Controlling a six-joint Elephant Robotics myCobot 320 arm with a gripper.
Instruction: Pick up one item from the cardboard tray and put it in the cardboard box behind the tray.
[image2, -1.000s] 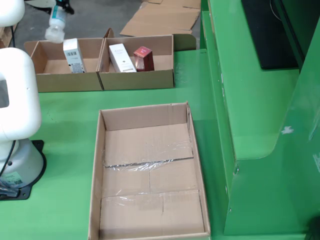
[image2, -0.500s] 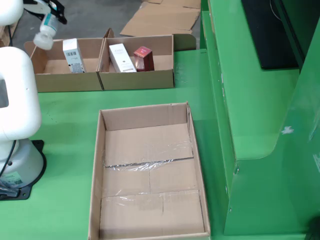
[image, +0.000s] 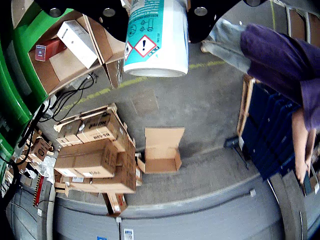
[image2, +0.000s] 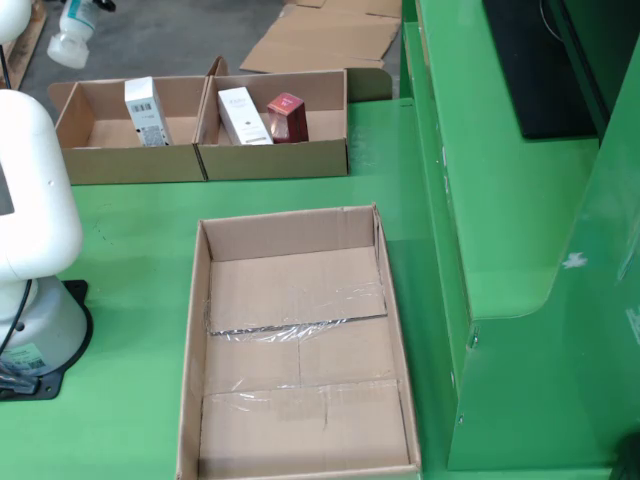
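Note:
A white bottle (image: 157, 37) with a teal hazard label fills the top of the wrist view, and my gripper (image: 157, 12) is shut on it, one black finger (image: 107, 15) on each side. In the still view the bottle (image2: 68, 38) hangs at the top left, out past the left cardboard box (image2: 100, 160), over the grey floor. The gripper is cut off there by the top edge. The big cardboard tray (image2: 195, 330) in front holds nothing. The left box holds a white carton (image2: 147, 110). The right box (image2: 275, 160) holds a white carton (image2: 243, 115) and a red carton (image2: 286, 117).
The arm's white body and base (image2: 30, 220) stand at the left of the green table. A green raised wall (image2: 500, 200) runs along the right. On the floor in the wrist view are stacked cartons (image: 95, 150), an open box (image: 162, 150) and a person in purple (image: 280, 55).
The held bottle has moved up and to the left in the still view, from above the left box's edge to beyond its far left corner.

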